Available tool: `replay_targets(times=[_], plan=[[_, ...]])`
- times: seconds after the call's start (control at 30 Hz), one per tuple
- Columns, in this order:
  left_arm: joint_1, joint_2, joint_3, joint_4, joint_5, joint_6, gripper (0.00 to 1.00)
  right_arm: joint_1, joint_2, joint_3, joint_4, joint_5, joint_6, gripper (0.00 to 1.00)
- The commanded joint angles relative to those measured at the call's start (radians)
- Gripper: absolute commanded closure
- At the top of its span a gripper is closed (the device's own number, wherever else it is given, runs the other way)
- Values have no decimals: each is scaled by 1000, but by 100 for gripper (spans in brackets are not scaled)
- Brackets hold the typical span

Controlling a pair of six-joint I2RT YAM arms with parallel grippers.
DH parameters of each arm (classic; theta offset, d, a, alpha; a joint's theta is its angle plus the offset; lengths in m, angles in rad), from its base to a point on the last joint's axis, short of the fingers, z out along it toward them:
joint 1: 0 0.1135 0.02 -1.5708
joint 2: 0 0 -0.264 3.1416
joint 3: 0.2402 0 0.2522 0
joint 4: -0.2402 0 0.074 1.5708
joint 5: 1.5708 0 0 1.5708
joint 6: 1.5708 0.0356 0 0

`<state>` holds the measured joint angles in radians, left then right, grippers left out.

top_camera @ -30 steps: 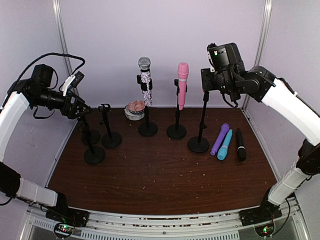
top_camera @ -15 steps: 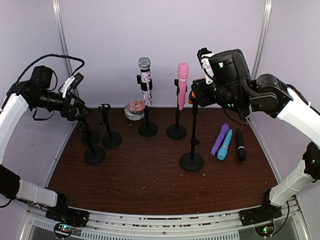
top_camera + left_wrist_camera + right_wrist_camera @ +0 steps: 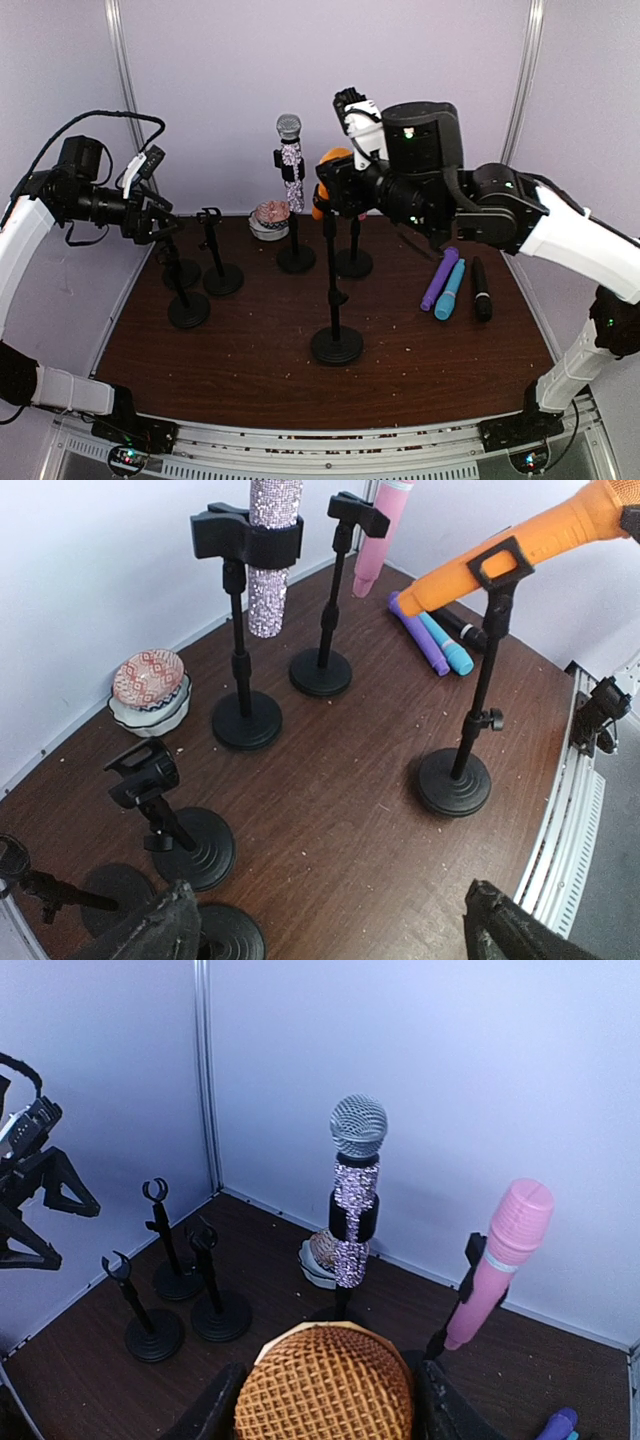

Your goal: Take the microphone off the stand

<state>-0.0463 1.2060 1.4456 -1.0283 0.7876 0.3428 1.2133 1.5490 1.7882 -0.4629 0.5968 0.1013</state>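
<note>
An orange microphone sits tilted in the clip of a black stand at mid-table. My right gripper is shut on that microphone. In the right wrist view its mesh head fills the gap between the fingers. In the left wrist view the orange body slopes up to the right through the clip. At the far left my left gripper hangs open over the empty stands with nothing between its fingertips.
A glitter microphone and a pink one stand clipped at the back. Purple, blue and black microphones lie at the right. Three empty stands are at the left, a patterned bowl behind.
My right arm has swung left and forward with the orange microphone, and its stand has come along from the right side to mid-table. The left arm has barely moved.
</note>
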Motion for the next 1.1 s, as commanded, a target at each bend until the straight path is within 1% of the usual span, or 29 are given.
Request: replay_targets(times=[0.0, 0.1, 0.23, 0.33, 0.4, 0.5, 0.53, 0.57, 0.63, 0.67, 0.7, 0.73, 0.77, 0.83, 0.9, 0.97, 1.07], plan=[[7, 4, 3, 87, 34, -40, 6, 2, 91, 112, 305, -64, -121, 100], [2, -7, -16, 153, 49, -87, 6, 1, 140, 111, 433, -93, -177, 100], [-50, 1, -43, 226, 25, -118, 9, 2, 181, 82, 574, -110, -237, 100], [-112, 27, -52, 257, 0, -128, 12, 0, 162, -13, 699, -130, -253, 100], [-163, 41, -81, 307, -22, -146, 13, 0, 141, -69, 717, -128, -240, 100], [-259, 72, -138, 426, -65, -199, 13, 2, 102, -140, 704, -117, -196, 100], [-290, 93, -148, 459, -74, -219, 14, 2, 84, -171, 695, -119, -177, 97], [-317, 116, -152, 495, -82, -238, 14, 0, 72, -201, 680, -120, -157, 89], [-364, 153, -162, 567, -90, -265, 10, 3, 24, -258, 651, -121, -113, 75], [-380, 170, -163, 591, -90, -274, 10, 3, 5, -281, 633, -121, -96, 66], [-394, 191, -162, 609, -95, -288, 11, 2, -13, -294, 607, -125, -79, 56], [-401, 213, -159, 627, -100, -303, 15, 1, -26, -297, 573, -131, -66, 48], [-405, 235, -157, 645, -104, -320, 17, 1, -33, -287, 532, -135, -48, 41], [-407, 265, -143, 670, -83, -328, 19, 2, -33, -247, 450, -151, -27, 27], [-411, 291, -115, 678, -42, -339, 21, 1, -18, -206, 386, -159, -20, 21], [-421, 303, -114, 707, -17, -355, 22, -1, 2, -165, 350, -164, -18, 20], [-433, 325, -106, 723, -12, -362, 29, 0, 42, -90, 285, -175, -11, 20]])
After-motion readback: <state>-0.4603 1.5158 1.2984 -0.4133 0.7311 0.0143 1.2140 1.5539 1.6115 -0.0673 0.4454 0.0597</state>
